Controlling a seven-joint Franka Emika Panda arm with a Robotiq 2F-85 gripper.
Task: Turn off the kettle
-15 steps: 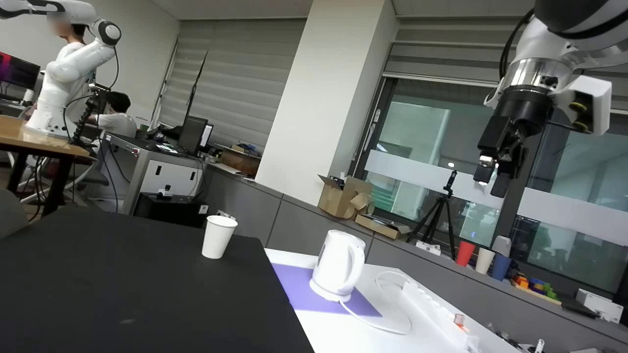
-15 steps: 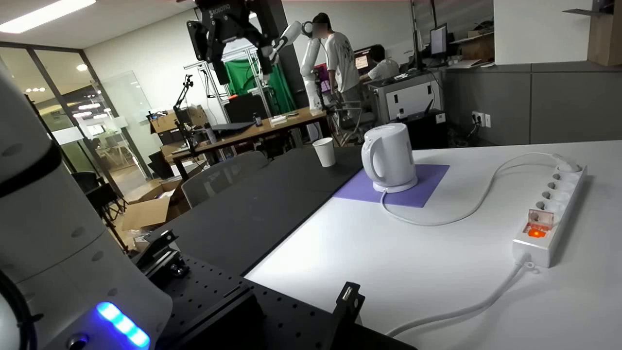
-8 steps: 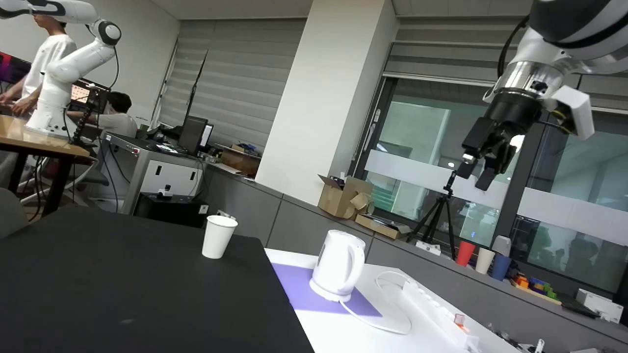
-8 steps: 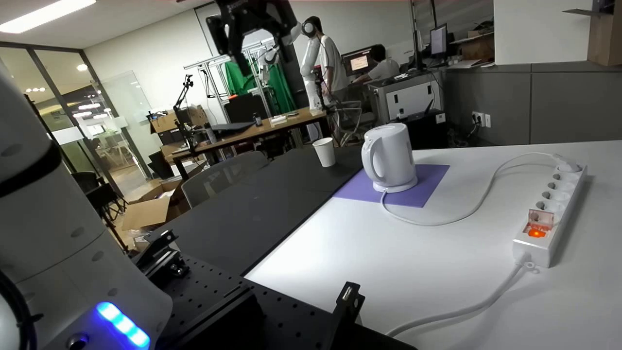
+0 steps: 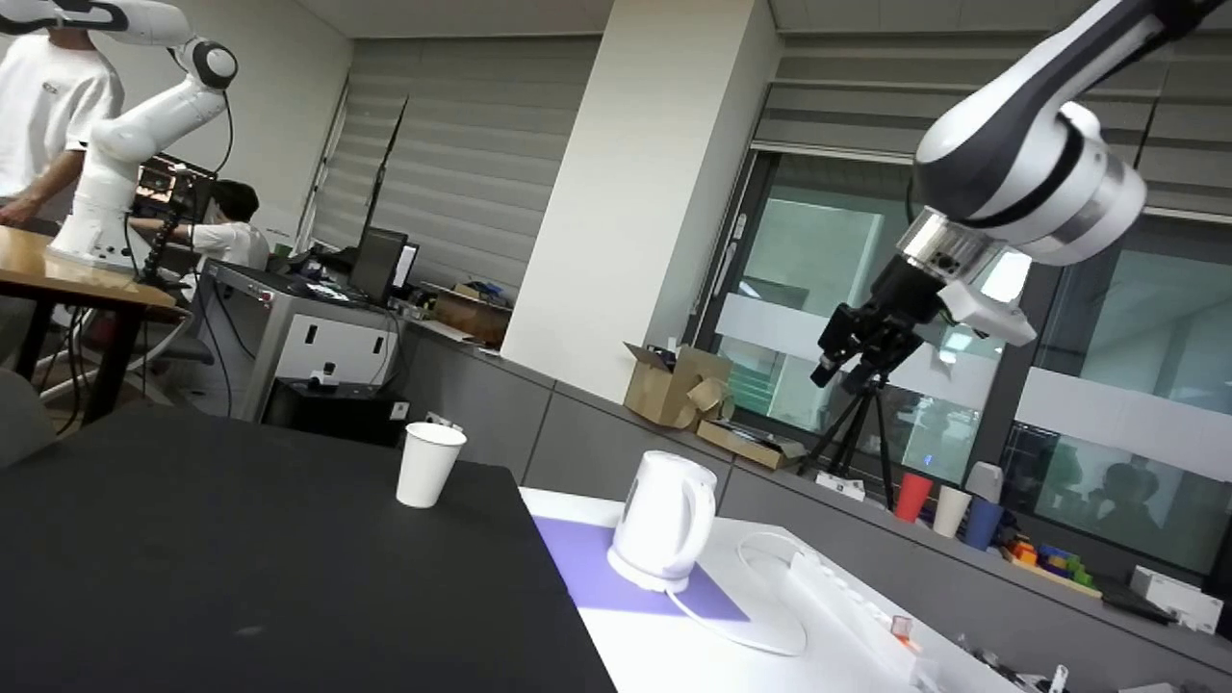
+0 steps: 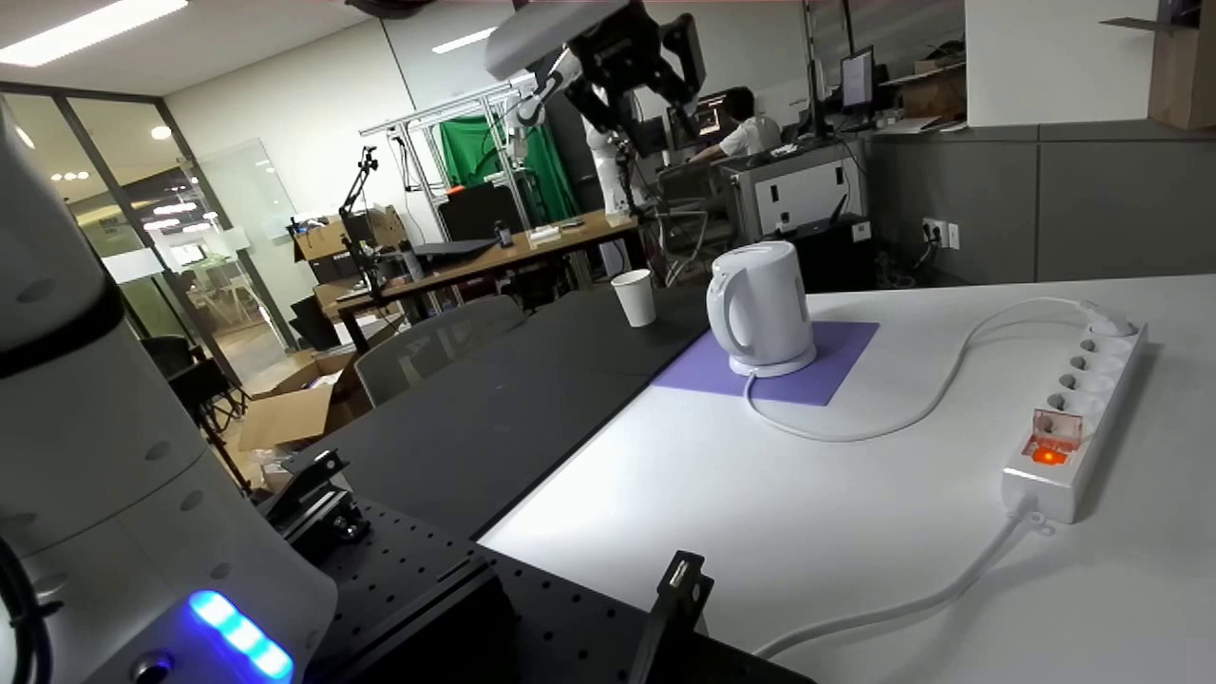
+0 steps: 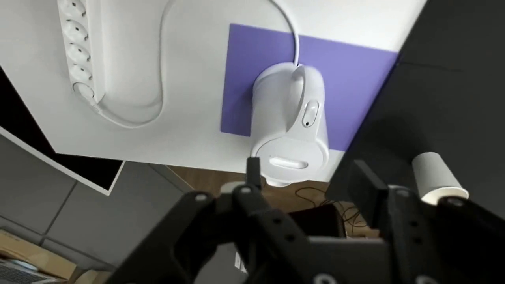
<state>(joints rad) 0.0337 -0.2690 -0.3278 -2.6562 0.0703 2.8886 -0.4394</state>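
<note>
The kettle is white and stands upright on a purple mat; it shows in both exterior views (image 5: 647, 525) (image 6: 771, 304) and in the wrist view (image 7: 270, 108). In the wrist view its handle (image 7: 315, 81) points to the top of the picture, with an oval, dark-dotted switch (image 7: 311, 112) near the lid. My gripper (image 7: 309, 167) is open and empty, its fingers apart, with the lid showing between and beyond them. In both exterior views the gripper (image 5: 839, 375) (image 6: 667, 128) hangs tilted, well above the kettle and not touching it.
A white paper cup (image 6: 635, 296) stands on the black table part (image 6: 532, 380). The purple mat (image 6: 845, 342) lies on the white table (image 6: 912, 494). A cord (image 6: 912, 418) runs from the kettle to a power strip (image 6: 1083, 408) with a lit orange switch (image 6: 1050, 456).
My gripper has moved toward the kettle, leftward in an exterior view and rightward in the other, and has tilted. It has begun to close but is still partly open. The kettle, cup and power strip have not moved.
</note>
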